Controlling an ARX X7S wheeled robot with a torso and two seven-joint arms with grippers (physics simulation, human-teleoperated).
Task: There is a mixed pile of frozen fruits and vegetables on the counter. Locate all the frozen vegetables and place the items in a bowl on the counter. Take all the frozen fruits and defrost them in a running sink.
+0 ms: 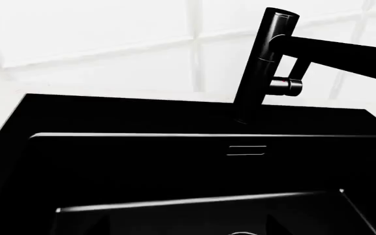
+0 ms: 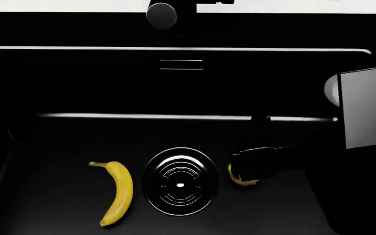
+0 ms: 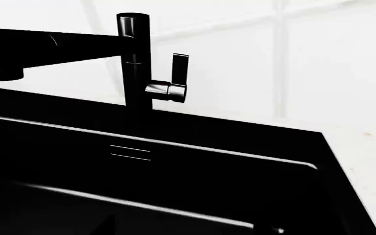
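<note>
Head view: the sink (image 2: 57, 98), a large rectangular basin of matte black, fills the picture, its far wall stepped by two thin bright ledges and cut by a small slotted overflow (image 2: 181, 64). On its floor lies the banana (image 2: 117, 192), smooth, yellow and curved, stem end pointing left, just left of the round ribbed metal drain (image 2: 178, 181), whose concentric rings catch the light. Right of the drain my right gripper (image 2: 256, 166), a dark blocky shape, sits low over the kiwi (image 2: 240, 177), of which only a sliver of green face and brown skin shows at the gripper's left edge. I cannot tell whether my fingers are clamped on the fruit or parted around it. A flat grey panel of my right arm (image 2: 369, 107) hangs at the right edge. The top of the faucet (image 2: 162, 14) shows as a round dark cap at the far rim.

Left wrist view: the faucet (image 1: 266, 63) rises as a glossy black cylinder from the sink's far deck, spout reaching sideways, a short lever at its side. Behind it stands a white tiled wall (image 1: 96, 34). My left gripper is out of sight.

Right wrist view: the same faucet (image 3: 134, 63), with a metal-collared lever (image 3: 172, 85), and the white counter (image 3: 371, 161) beside the basin's rim.
</note>
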